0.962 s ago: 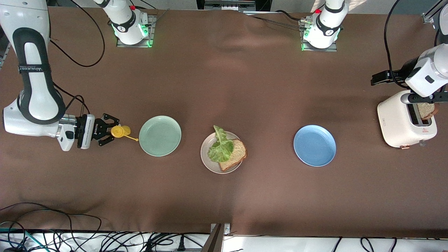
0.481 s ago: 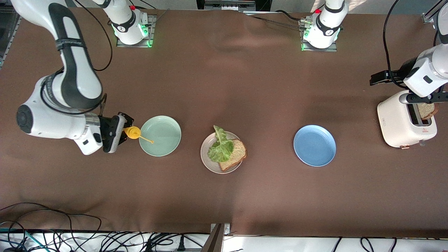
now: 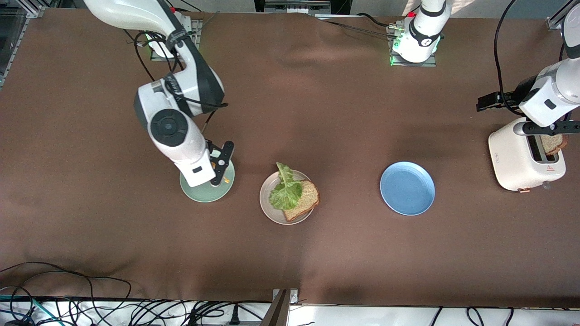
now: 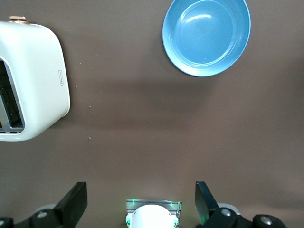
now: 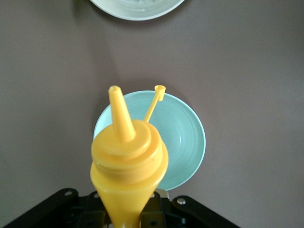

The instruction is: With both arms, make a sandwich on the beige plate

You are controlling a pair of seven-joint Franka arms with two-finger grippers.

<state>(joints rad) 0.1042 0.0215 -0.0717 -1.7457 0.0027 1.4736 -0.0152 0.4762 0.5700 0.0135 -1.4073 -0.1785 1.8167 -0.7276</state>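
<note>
Holding a yellow squeeze bottle (image 5: 126, 164) nozzle outward, the right gripper (image 5: 126, 209) is clenched on the bottle's body over the mint-green plate (image 5: 183, 142), with the bottle's small cap (image 5: 159, 89) hanging on its strap beside the nozzle. The beige plate (image 3: 267, 206), toward the middle of the table, carries one slice of bread (image 3: 304, 199) with a lettuce leaf (image 3: 285, 190) draped partly over it; it lies just beside the mint-green plate and apart from both sets of jaws. The left gripper (image 4: 140, 206), fingers released and spread wide, hangs above the toaster (image 3: 516, 158), where a second slice (image 3: 553, 144) stands in a slot. No writing is legible. Bare brown cloth separates the blue plate (image 3: 407, 188) from its neighbours
</note>
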